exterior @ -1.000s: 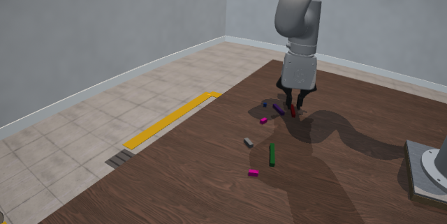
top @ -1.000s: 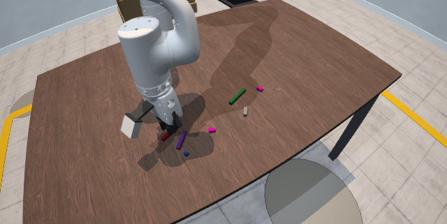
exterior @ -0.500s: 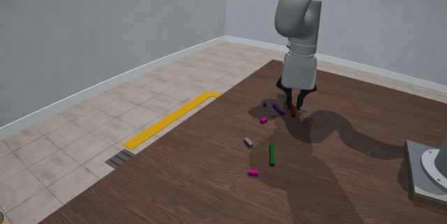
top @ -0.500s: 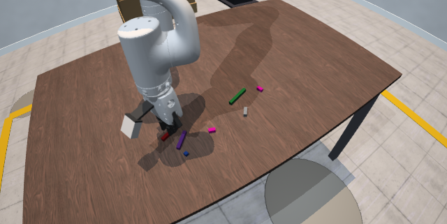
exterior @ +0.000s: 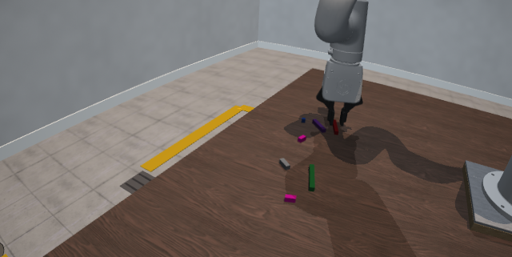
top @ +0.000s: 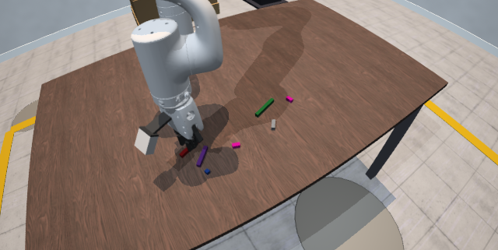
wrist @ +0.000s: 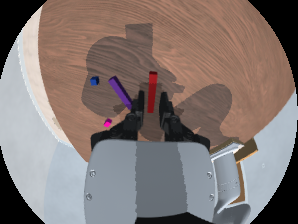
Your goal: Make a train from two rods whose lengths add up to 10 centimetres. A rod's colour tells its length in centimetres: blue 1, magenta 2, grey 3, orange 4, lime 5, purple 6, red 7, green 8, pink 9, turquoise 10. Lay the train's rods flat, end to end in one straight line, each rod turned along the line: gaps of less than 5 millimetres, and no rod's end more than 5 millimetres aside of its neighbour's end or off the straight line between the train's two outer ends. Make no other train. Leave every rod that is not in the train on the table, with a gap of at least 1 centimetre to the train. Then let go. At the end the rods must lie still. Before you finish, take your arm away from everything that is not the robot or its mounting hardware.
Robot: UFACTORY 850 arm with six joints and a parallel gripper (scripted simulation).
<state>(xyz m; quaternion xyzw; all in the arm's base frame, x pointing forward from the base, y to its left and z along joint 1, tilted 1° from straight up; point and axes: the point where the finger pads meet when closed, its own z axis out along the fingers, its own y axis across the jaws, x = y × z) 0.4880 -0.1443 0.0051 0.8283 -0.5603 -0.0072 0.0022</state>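
Observation:
A red rod [top: 184, 152] [exterior: 335, 127] [wrist: 153, 92] lies flat on the table [top: 350, 67]. My gripper [top: 189, 146] [exterior: 336, 122] [wrist: 152, 99] is low over its near end, with the fingers narrowly open on either side of the rod and not pressing on it. A grey rod [top: 273, 124] [exterior: 285, 163] lies apart, further along the table. A purple rod [top: 201, 156] [exterior: 319, 125] [wrist: 120, 92] lies close beside the red rod. The red rod's near end is visible between the fingers in the wrist view.
A blue rod [top: 207, 171] [exterior: 303, 120] [wrist: 95, 82] and a magenta rod [top: 236, 145] [exterior: 302, 138] [wrist: 107, 123] lie near the purple one. A green rod [top: 264, 107] [exterior: 311, 177] and a second magenta rod [top: 289, 99] [exterior: 290, 198] lie by the grey rod. The arm's base [exterior: 492, 193] stands at the table's side.

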